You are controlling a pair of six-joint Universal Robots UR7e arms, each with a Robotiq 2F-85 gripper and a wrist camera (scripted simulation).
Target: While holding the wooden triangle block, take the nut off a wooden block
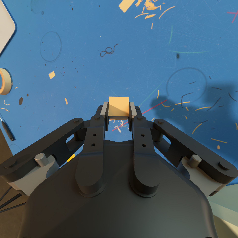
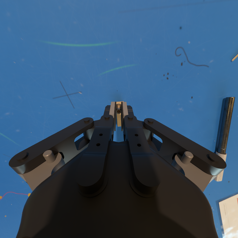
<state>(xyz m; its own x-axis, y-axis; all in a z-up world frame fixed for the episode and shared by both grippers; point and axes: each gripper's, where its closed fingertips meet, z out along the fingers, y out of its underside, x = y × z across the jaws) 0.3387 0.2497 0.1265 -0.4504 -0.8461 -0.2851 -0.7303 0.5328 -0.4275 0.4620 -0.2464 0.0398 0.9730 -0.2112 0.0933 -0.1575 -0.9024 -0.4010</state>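
1. The left gripper (image 1: 118,108) is clamped on the wooden triangle block (image 1: 118,106). Its two grey pads press the block's left and right faces, and the tan block fills the gap between them.
2. The block hangs above the blue mat (image 1: 115,64), clear of it. Pale wood chips lie on the mat directly beneath, crossed by a red line.
3. At nine o'clock from the block, at the left edge of the left wrist view, sits a roll of masking tape (image 1: 5,82). A white tray (image 1: 5,25) with a blue rim shows at ten o'clock in the corner; only a bare part of it is in view, so what it holds cannot be told.
4. A dark pen-like tool (image 1: 7,131) lies at eight o'clock near the mat's edge. Wood shavings (image 1: 149,7) are scattered at one o'clock, far up the mat.
5. The right gripper (image 2: 118,109) is nearly closed, pinching a small metal nut (image 2: 118,111) between its pads. A brass-coloured strip shows just below the nut, between the pads.
6. In the right wrist view, a dark metal rod (image 2: 225,123) with a white end lies at three o'clock on the mat. A sheet of paper in a clear sleeve (image 2: 229,216) sits at five o'clock.
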